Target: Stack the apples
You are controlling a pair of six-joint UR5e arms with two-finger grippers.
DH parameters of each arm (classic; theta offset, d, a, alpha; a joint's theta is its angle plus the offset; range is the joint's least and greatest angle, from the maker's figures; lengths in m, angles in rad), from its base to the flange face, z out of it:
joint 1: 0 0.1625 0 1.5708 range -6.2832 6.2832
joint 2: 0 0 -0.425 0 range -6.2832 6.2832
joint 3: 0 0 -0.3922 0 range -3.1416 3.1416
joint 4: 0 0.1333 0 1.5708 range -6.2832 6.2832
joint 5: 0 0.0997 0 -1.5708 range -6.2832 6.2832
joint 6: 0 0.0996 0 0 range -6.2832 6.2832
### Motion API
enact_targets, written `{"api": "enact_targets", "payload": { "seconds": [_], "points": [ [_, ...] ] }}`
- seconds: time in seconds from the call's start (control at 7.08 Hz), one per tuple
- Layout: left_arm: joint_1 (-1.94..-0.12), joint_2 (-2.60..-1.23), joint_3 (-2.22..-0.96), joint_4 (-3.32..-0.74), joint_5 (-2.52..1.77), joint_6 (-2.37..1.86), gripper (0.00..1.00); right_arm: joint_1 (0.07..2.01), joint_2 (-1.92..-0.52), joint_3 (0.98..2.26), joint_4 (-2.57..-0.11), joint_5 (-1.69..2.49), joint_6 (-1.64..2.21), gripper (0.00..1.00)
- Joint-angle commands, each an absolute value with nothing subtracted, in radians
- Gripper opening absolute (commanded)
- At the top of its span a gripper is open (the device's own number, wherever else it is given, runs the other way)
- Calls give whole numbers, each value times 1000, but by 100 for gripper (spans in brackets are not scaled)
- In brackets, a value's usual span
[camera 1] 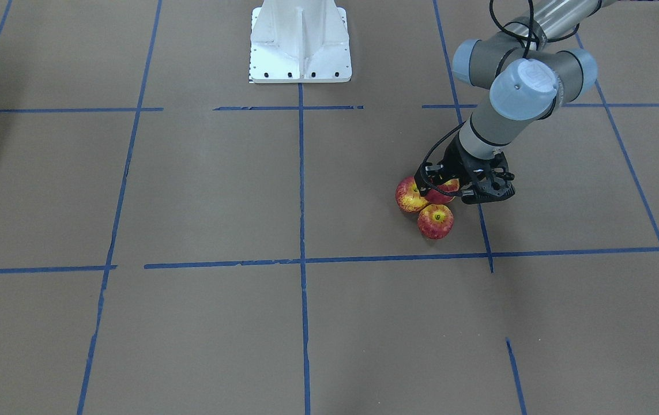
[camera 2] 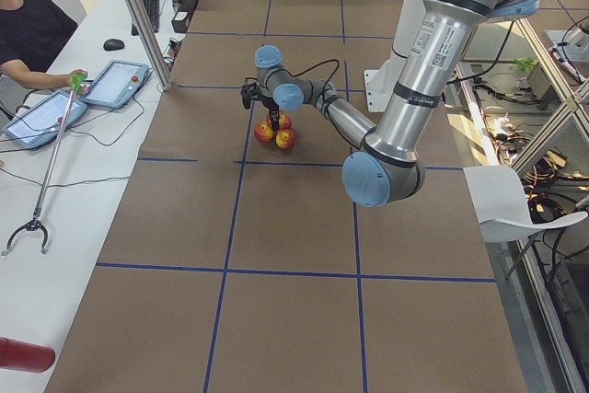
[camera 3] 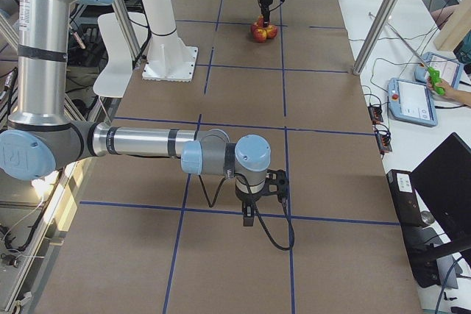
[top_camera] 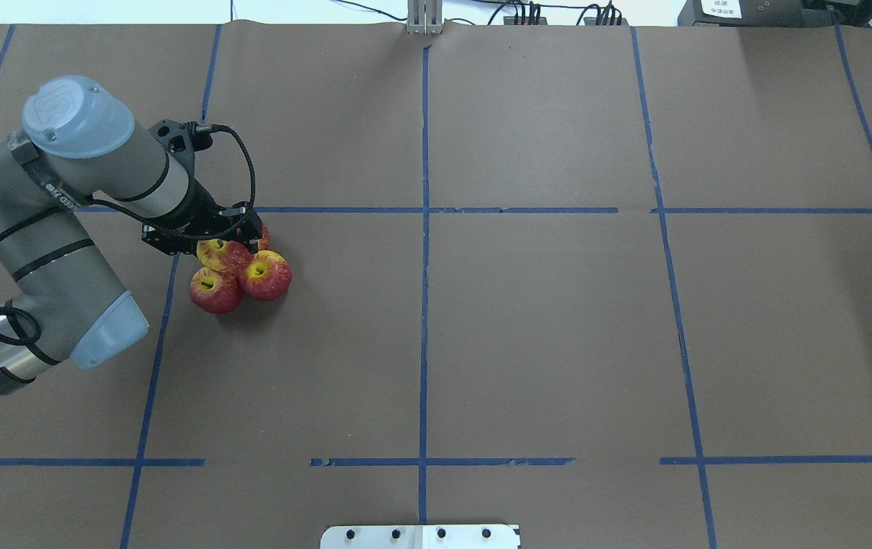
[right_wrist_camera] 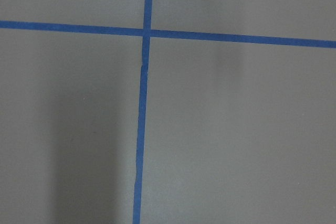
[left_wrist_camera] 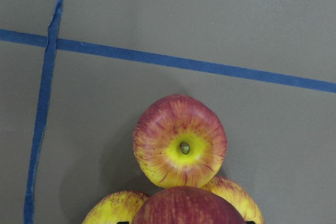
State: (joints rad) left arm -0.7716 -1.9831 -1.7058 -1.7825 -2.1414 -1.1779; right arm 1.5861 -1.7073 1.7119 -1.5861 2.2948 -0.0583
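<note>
Three apples sit touching in a cluster on the brown table: one (camera 1: 436, 221), one (camera 1: 410, 197), and a third mostly hidden under my left gripper (camera 1: 445, 185). From overhead they show as one (top_camera: 216, 291), one (top_camera: 266, 276) and a sliver (top_camera: 263, 238). My left gripper (top_camera: 231, 245) is shut on the darker apple (left_wrist_camera: 186, 209) and holds it on top of the cluster, above the gap between the three. The left wrist view shows one apple (left_wrist_camera: 180, 141) stem dimple up. My right gripper (camera 3: 249, 215) hovers low over bare table far from the apples; it is open.
Blue tape lines (top_camera: 424, 229) grid the brown paper. The white robot base plate (camera 1: 300, 46) stands at the robot's side of the table. A side table with tablets (camera 2: 115, 82) and a metal post (camera 2: 138, 16) lie beyond the table's far edge.
</note>
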Motion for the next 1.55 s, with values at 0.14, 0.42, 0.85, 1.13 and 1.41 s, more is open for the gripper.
{"api": "enact_targets", "payload": {
  "seconds": [0.14,0.42,0.85,1.13,1.41],
  "points": [
    [-772,-1983,-1706,-1782,-2114,-1177,100,1586,-1707,1712,-1586,2295,-58,100],
    [-772,-1982,-1713,-1782,-2112,-1177,100,1586,-1707,1712,-1586,2295,-58,100],
    [-952,-1918,-1878,-1700,-2120,-1008,100,1586,-1707,1712,-1585,2295,-58,100],
    [-1114,-1692,-2001,-1654,-2126,-706,100,1586,-1707,1712,-1585,2295,-58,100],
    [-1283,-1496,-1968,-1660,-2202,-259,100,1586,-1707,1712,-1586,2295,-58,100]
  ]
}}
